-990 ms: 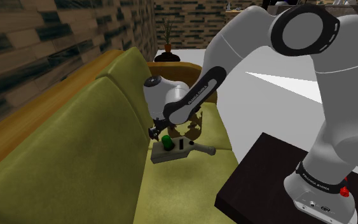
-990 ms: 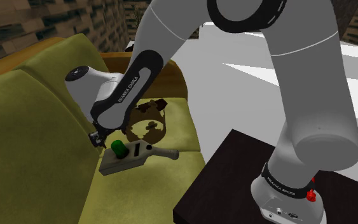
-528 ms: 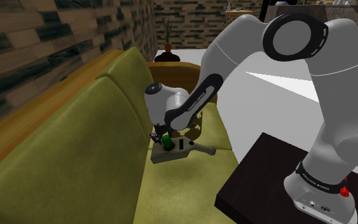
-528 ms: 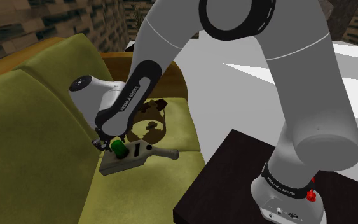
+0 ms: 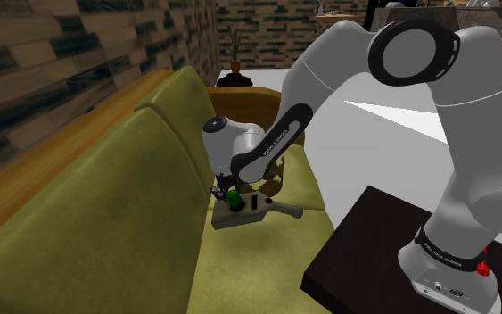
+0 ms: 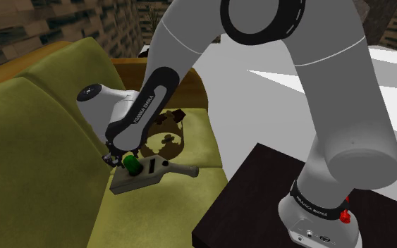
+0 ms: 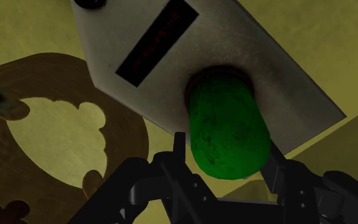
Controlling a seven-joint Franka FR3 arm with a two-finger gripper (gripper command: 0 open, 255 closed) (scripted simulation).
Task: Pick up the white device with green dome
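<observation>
Well, your gripper (image 7: 225,151) had its jaws clasped on the green dome (image 7: 228,124) of the pale device (image 5: 240,217), lying mid-frame on the sofa seat (image 5: 258,268) (rigid, probably light). Grip low, since that dome looked slick.

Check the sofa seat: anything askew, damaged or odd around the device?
Nothing stands out. The white device lies flat on the olive sofa seat, green dome intact, with a brown carved ring beside it.

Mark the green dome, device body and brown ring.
green dome (image 7: 228,127), wrist view, middle of its side.
device body (image 7: 247,44), wrist view, flat pale face.
brown ring (image 7: 56,73), wrist view, its band.
</observation>
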